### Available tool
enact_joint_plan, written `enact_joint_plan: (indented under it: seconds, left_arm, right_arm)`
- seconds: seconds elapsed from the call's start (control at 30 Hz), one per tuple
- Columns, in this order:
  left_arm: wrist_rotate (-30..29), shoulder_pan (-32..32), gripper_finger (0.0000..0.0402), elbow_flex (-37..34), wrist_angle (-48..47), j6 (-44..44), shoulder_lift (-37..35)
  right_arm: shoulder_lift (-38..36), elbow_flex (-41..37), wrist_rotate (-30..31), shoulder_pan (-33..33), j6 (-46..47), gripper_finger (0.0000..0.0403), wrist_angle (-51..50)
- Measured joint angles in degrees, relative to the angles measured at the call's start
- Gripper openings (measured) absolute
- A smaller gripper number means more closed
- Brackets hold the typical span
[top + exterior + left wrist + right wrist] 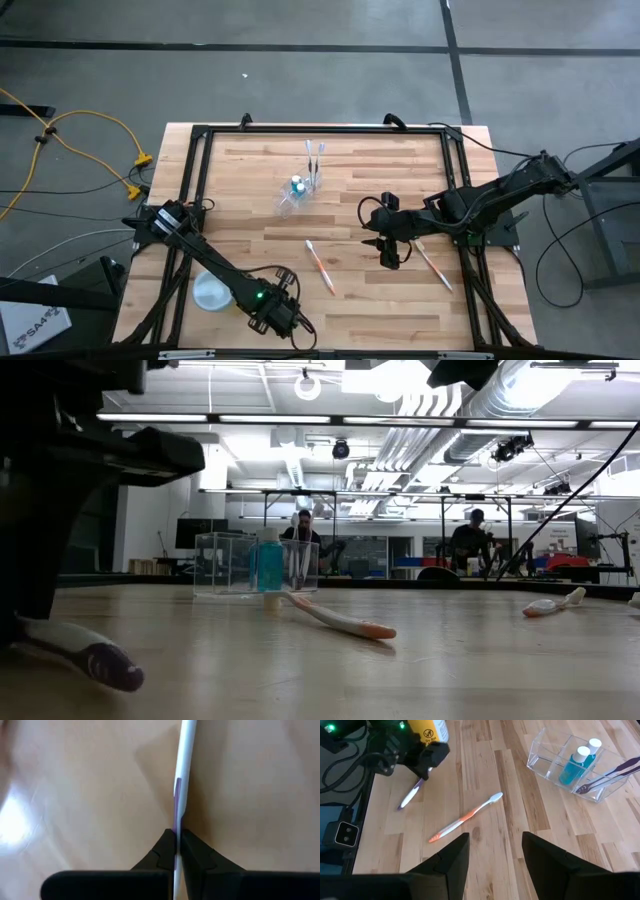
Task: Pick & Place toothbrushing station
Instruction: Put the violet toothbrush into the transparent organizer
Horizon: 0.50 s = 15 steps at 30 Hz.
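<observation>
The left gripper [422,771] is down at the near left part of the counter [400,310], its fingers [161,854] clamped on the handle of the purple-and-white toothbrush [182,770]. The brush is pinched near its middle, so its length reaches out on both sides of the fingers; in the right wrist view one end lies on the wood, pointing away from the clear organiser [570,762].

For the lift to go well, a straight upward pull is judged best — the grip is near the middle, but the free ends may still swivel if the arm is swung early. The brush should be raised clear before it is carried toward the organiser, where two blue tubes [577,762] and other brushes already stand.

The orange toothbrush [320,266] lies mid-counter, its long axis on a diagonal, bristle end toward the organiser. A white toothbrush [434,265] lies beside the right gripper [388,252], which hovers over the counter with its fingers apart and empty.
</observation>
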Motion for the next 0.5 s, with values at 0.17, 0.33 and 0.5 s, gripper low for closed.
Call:
enact_joint_plan:
  seconds: [0.17, 0.33, 0.5]
  left_arm:
    - [-4.24, -0.07, 0.0003, -0.04, -1.43, 0.68, -3.0]
    - [-7.42, -0.07, 0.0003, -0.01, -1.33, 5.43, -6.14]
    - [-12.09, 0.23, 0.0003, 0.07, -1.07, 16.11, -8.34]
  right_arm:
    - [0.0, 0.0, 0.0, 0.0, 0.02, 0.0174, 0.08]
    - [0.0, 0.0, 0.0, -0.01, 0.07, 0.0174, 0.5]
    - [0.0, 0.0, 0.08, -0.04, 0.14, 0.0174, 1.54]
